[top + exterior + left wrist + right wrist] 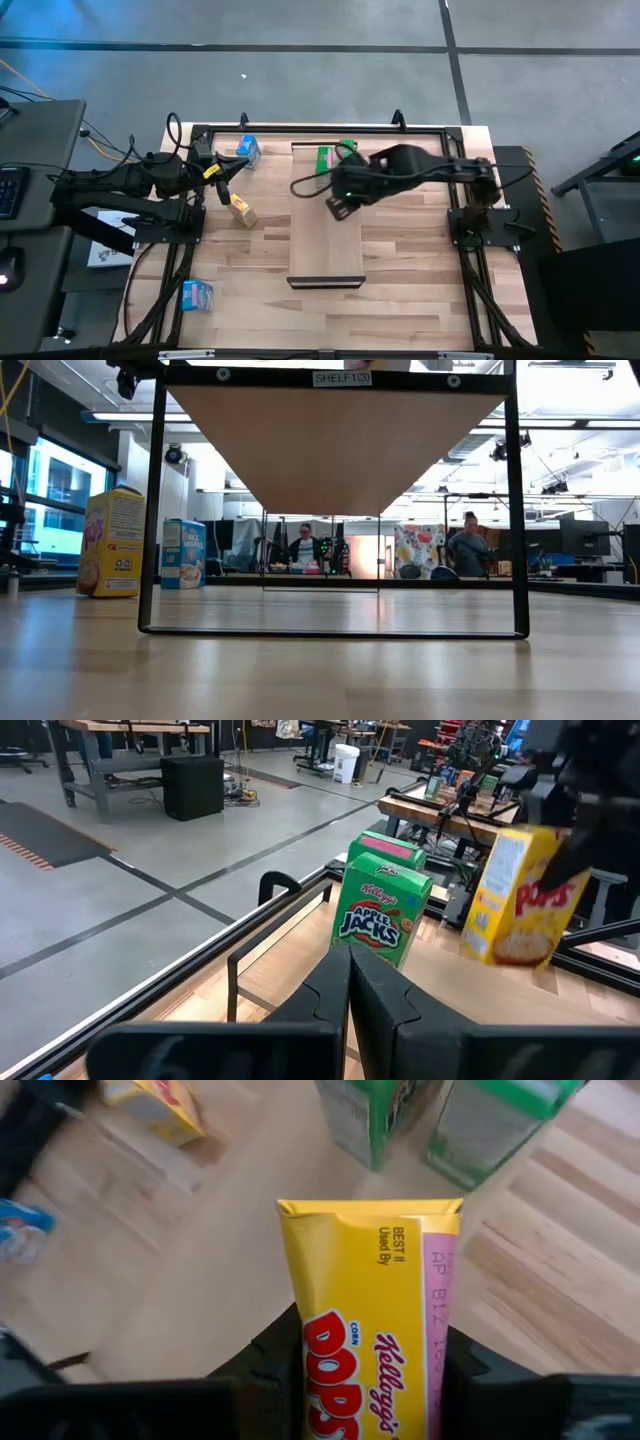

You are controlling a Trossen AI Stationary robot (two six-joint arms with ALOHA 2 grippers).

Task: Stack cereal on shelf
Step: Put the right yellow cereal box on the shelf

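The right claw [372, 1370] is clamped on a yellow Corn Pops box [370, 1320], one finger on each broad face, and hangs over the far half of the shelf [326, 250]. Just ahead of it, at the shelf's far end, stand two green Apple Jacks boxes [430, 1120], upright and side by side.

To do this step well, I would bring the Pops box down level, its lower edge parallel to the plank, and set it just beside the green pair without nudging them; they look light and would tip easily. Let go only once the base sits flat, then lift straight up so the fingers do not drag it over.

The left claw [350, 990], its fingers together and holding nothing, waits at the surface's [420, 300] left side. Off the shelf, a second yellow box [241, 210] and a blue box [248, 151] sit near it; another blue box [197, 294] lies near the front-left corner.
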